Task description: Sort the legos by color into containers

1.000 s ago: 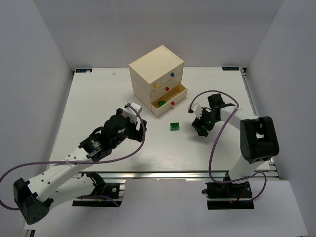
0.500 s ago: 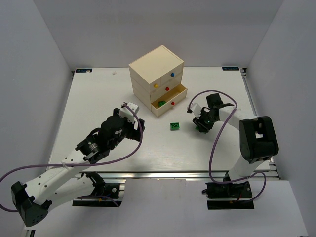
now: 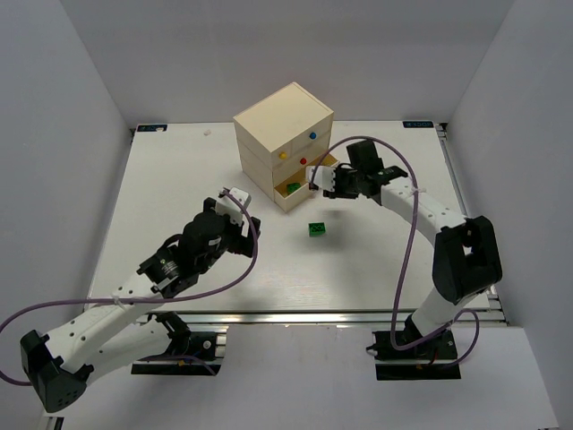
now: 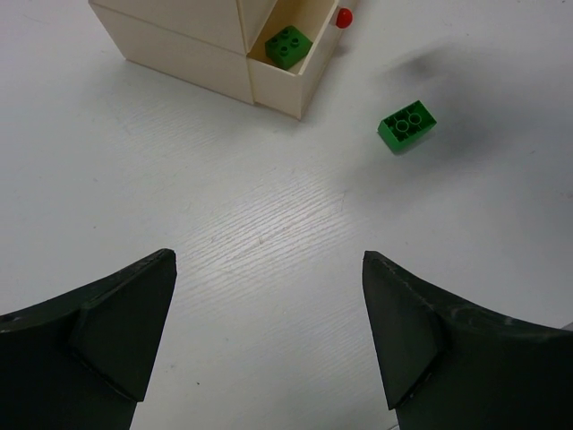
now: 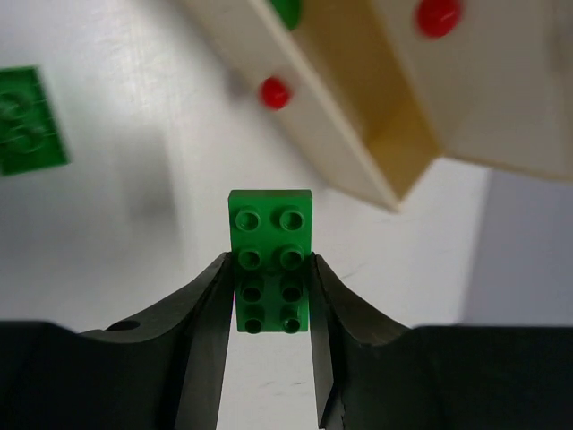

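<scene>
A green lego (image 5: 270, 260) is pinched between the fingers of my right gripper (image 5: 270, 279), which is shut on it and held above the table beside the chest's open bottom drawer (image 5: 363, 134), the one with a red knob (image 5: 275, 92). In the top view this gripper (image 3: 319, 182) hangs at the drawer's front right. Another green lego (image 4: 287, 45) lies inside that drawer. A third green lego (image 3: 316, 230) lies on the table in front of the chest (image 3: 284, 134). My left gripper (image 4: 269, 331) is open and empty, high over bare table, short of that loose lego (image 4: 407, 126).
The cream chest stands at the back centre. Its upper drawers are shut, with yellow (image 3: 283, 155), blue (image 3: 313, 136) and red (image 3: 303, 162) knobs. The white table (image 3: 179, 179) is walled at the left, right and back.
My right gripper closed on a green lego at the right of the table, lifted it and carried it left and back to the open drawer. The left arm barely shifted.
</scene>
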Action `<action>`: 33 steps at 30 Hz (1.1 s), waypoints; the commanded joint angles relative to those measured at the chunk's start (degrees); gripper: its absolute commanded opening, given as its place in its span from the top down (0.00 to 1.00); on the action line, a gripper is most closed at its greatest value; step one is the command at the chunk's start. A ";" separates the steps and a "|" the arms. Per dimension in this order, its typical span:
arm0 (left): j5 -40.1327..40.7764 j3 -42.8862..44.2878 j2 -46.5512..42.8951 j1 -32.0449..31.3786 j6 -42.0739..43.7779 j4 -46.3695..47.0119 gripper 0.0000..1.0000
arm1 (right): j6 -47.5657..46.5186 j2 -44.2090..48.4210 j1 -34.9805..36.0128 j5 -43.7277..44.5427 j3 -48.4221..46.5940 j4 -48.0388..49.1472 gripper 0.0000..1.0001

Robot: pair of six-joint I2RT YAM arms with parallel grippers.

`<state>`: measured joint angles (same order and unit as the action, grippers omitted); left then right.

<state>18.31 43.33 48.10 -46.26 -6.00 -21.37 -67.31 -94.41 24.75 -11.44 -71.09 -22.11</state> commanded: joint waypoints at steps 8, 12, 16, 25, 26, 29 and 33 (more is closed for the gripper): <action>1.99 -2.37 -5.56 -0.32 1.34 3.17 0.05 | -19.26 -5.07 6.44 7.67 -1.76 20.97 1.00; 1.82 -2.55 -6.00 -0.32 1.52 3.35 0.05 | -20.67 -6.39 8.73 8.01 -2.82 21.41 0.99; 1.91 -2.55 -6.00 -0.32 1.52 3.35 0.05 | -20.23 -7.80 10.93 7.84 -3.71 21.49 0.98; 1.12 -2.64 -6.26 -0.32 1.34 3.61 0.05 | -19.53 -10.79 13.92 10.74 -2.82 27.12 0.86; 1.12 -2.64 -6.35 -0.32 1.43 3.61 0.05 | -19.61 -11.23 14.09 10.91 -3.00 27.12 0.80; 0.77 -2.64 -6.17 -0.32 1.34 3.61 0.05 | -19.53 -12.02 14.18 11.00 -3.44 27.03 0.70; 0.33 -2.55 -6.35 -0.32 1.25 3.70 0.05 | -18.83 -12.64 14.53 11.09 -3.18 27.47 0.50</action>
<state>19.07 40.97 42.68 -46.26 -4.93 -18.79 -85.73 -106.76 38.81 -1.06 -72.64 1.96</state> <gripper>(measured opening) 0.950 0.482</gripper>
